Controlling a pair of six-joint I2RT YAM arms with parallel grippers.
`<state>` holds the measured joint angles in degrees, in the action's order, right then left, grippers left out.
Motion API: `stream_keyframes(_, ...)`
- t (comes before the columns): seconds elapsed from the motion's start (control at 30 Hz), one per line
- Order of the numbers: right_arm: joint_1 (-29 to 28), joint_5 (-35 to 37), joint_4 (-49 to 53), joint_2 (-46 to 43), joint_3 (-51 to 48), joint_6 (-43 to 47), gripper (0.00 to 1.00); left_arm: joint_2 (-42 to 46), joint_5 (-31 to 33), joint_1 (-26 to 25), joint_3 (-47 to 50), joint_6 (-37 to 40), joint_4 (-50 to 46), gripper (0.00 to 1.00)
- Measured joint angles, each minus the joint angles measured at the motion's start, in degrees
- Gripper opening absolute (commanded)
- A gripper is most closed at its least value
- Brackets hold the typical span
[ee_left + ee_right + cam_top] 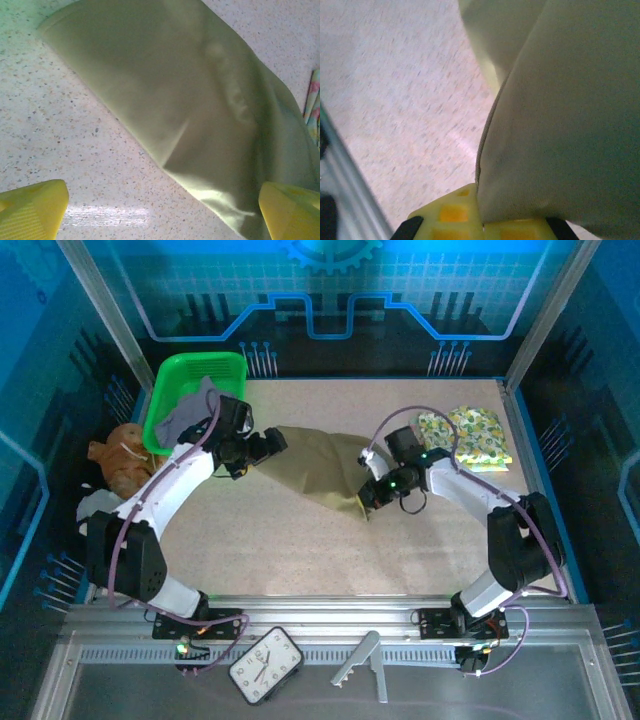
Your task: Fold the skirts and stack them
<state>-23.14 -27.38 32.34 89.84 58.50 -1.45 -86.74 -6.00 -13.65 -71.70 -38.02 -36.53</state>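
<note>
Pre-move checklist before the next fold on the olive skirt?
1. Right hand shut on olive skirt edge: ok.
2. Left hand gripping the other end: not ok, open above the cloth.
3. Layers pinched by right hand, one or both: cannot tell.
4. Skirt flat on table: not ok, a fold shows.
5. Folded printed skirts clear of the path: ok.
6. Grey skirt out of green basket: not ok.
</note>
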Motion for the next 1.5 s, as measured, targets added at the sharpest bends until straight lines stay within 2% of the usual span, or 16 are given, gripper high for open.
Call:
stream_keyframes(0.13, 5.35, -2.47, 0.42, -2.16, -6.69, -5.29, 0.06, -2.38, -0.98, -0.04, -2.32, 2.01, 0.09, 0.99)
stream_keyframes(0.23, 10.03, -2.38, 1.55, -1.60, -7.48, -7.61, 0.06, -7.48, -2.21, -0.59, -5.18, 2.64, 0.81, 0.98)
stream_keyframes(0.43, 10.45, -1.99, 1.99, 0.33, -7.45, -9.09, 0.08, -26.38, -5.46, -2.25, -14.99, 3.67, 4.13, 0.98)
stream_keyframes(0.57, 10.45, -1.25, 2.67, 3.37, -5.73, -9.53, 0.10, -31.19, -5.62, -3.72, -13.60, 3.45, 5.86, 0.99)
stream_keyframes(0.7, 10.45, -1.29, 2.10, 6.12, -1.73, -9.51, 0.13, -25.73, -4.76, -5.22, -3.39, 1.18, 12.09, 0.99)
stream_keyframes(0.83, 10.45, -1.14, -1.25, 6.73, 1.14, -9.46, 0.17, -14.29, -5.16, -6.80, 13.75, -5.51, 20.50, 0.99)
stream_keyframes(0.93, 10.45, 0.59, -2.62, 7.39, 3.04, -9.53, 0.24, -7.76, -5.73, -9.31, 20.65, -10.19, 20.59, 0.99)
stream_keyframes(1.1, 10.80, 10.62, -2.97, 3.45, 2.67, -14.88, 0.49, -0.57, -3.78, -11.45, 19.41, -12.66, 11.56, 0.99)
stream_keyframes(1.13, 11.32, 11.76, -3.21, 1.25, 1.57, -16.59, 0.56, 1.57, -2.73, -10.99, 18.51, -12.81, 10.25, 0.99)
stream_keyframes(1.17, 12.20, 11.96, -3.76, -1.18, 0.17, -18.10, 0.72, 3.58, -1.68, -10.32, 17.66, -12.94, 9.49, 0.99)
stream_keyframes(1.2, 13.20, 11.74, -4.48, -3.39, -1.27, -19.56, 0.79, 5.40, -0.63, -9.44, 16.92, -13.00, 9.14, 0.99)
stream_keyframes(1.33, 15.78, 10.45, -7.67, -7.32, -5.16, -22.23, 0.78, 8.59, 2.86, -4.09, 15.13, -12.87, 8.48, 0.99)
stream_keyframes(1.5, 15.54, 7.58, -12.28, -2.54, -6.82, -21.33, 0.56, 5.42, 4.96, 0.42, 15.10, -10.91, 6.12, 0.99)
